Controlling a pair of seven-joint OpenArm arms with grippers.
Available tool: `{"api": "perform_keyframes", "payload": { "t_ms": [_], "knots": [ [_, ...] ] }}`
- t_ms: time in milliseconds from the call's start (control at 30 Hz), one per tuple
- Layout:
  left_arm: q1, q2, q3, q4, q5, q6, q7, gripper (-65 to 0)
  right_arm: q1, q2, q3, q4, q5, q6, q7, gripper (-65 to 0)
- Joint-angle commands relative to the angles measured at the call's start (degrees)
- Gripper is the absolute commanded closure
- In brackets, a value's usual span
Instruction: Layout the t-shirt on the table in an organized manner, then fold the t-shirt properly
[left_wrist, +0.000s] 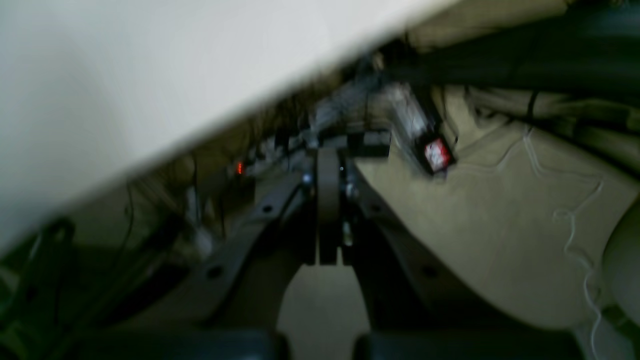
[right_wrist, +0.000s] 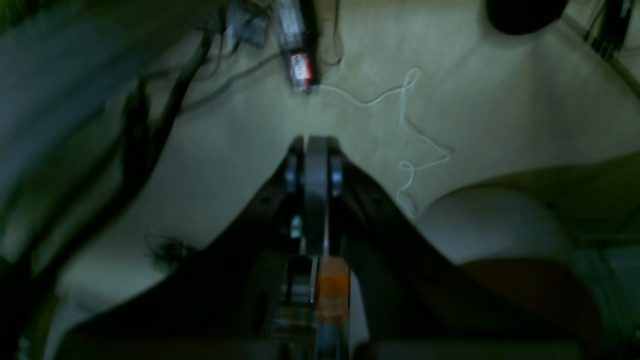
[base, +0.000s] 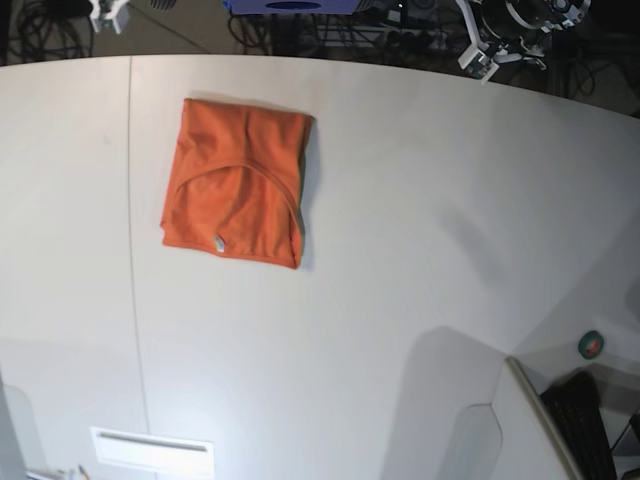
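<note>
base view: the t-shirt (base: 238, 182), bright orange, lies folded into a compact rectangle on the white desk (base: 420, 220), toward its far left part, just right of the thin seam line (base: 131, 200); the curved neckline and small tag (base: 219, 241) face up. neither arm reaches over the desk. left wrist view: the left gripper (left_wrist: 327, 165) has its fingers pressed together on nothing, beside the desk edge above the floor (left_wrist: 500, 225). right wrist view: the right gripper (right_wrist: 315, 150) likewise has fingers closed and empty over a floor with a loose white cable (right_wrist: 407, 135).
</note>
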Motion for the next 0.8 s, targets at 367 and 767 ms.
{"api": "perform_keyframes", "payload": {
  "t_ms": [367, 767],
  "knots": [
    [-9.33, -1.27, 16.52, -40.12, -0.43, 1.08, -22.99, 0.0, 19.51, 3.81, -29.31, -39.10, -0.72, -0.01, 14.58, 0.0],
    [-27.35, 12.88, 26.55, -106.63, -0.51, 10.40, -77.58, 0.0, 32.17, -0.93, -60.16, -82.62, -0.46, 0.08, 54.67, 0.0]
  ]
}}
